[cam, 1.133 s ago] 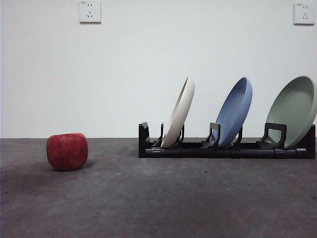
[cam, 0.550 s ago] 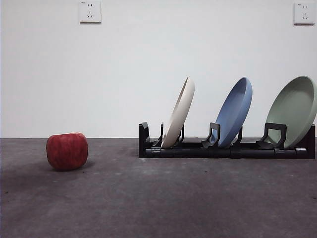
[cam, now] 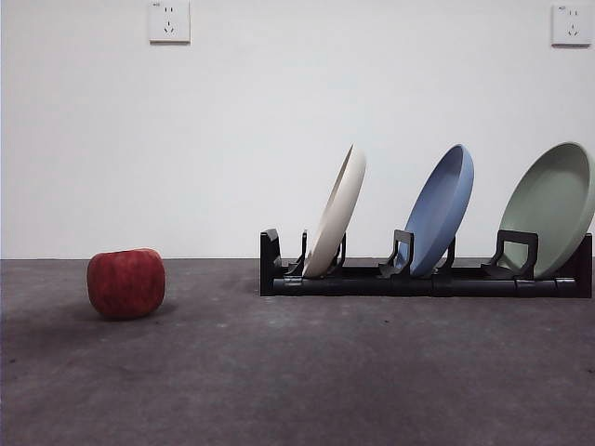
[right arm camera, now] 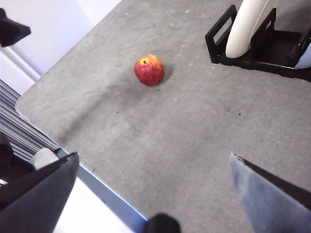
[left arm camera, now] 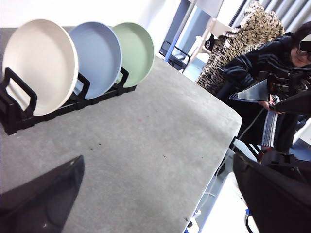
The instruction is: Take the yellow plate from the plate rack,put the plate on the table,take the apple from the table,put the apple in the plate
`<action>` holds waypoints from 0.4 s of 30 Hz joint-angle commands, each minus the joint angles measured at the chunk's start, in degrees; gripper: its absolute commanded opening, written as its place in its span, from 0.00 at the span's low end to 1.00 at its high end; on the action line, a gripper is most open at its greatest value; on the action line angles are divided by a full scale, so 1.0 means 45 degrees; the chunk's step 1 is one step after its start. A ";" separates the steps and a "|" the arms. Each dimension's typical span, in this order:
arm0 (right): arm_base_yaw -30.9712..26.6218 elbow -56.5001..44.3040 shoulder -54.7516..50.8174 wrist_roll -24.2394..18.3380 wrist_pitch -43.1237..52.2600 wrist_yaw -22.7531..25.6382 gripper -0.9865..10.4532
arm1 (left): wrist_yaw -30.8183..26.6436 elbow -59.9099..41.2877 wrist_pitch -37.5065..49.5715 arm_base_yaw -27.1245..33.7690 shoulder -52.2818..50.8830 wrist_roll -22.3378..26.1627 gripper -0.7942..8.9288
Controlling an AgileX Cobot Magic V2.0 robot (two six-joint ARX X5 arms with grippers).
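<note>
yellow plate (cam: pixel 337 212) at plate rack (cam: pixel 423 281) end, apple (cam: pixel 126 282) well apart.

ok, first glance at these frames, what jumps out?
Three plates standing in the rack: the yellow plate at the end nearest the apple, then a blue plate, then a green plate. The apple sits alone on the table, well clear of the rack.

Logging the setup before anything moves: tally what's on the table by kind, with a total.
Plates: 3, the yellow plate, a blue plate and a green plate, all leaning in the rack
Rack: 1
Apple: 1, on the table apart from the rack
Total: 5
</note>
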 commanded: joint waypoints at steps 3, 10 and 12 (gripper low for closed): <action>0.0010 0.0039 0.0160 -0.0121 0.0185 -0.0102 0.56 | -0.0078 0.0777 0.0471 -0.0583 0.1574 0.0714 0.67; 0.0010 0.0053 0.0510 -0.0121 0.0272 -0.0296 0.56 | -0.1311 0.2322 0.1622 -0.2152 0.4478 0.1151 0.67; 0.0010 0.0087 0.0636 -0.0126 0.0272 -0.0296 0.56 | -0.1753 0.2880 0.1807 -0.2637 0.5362 0.1311 0.67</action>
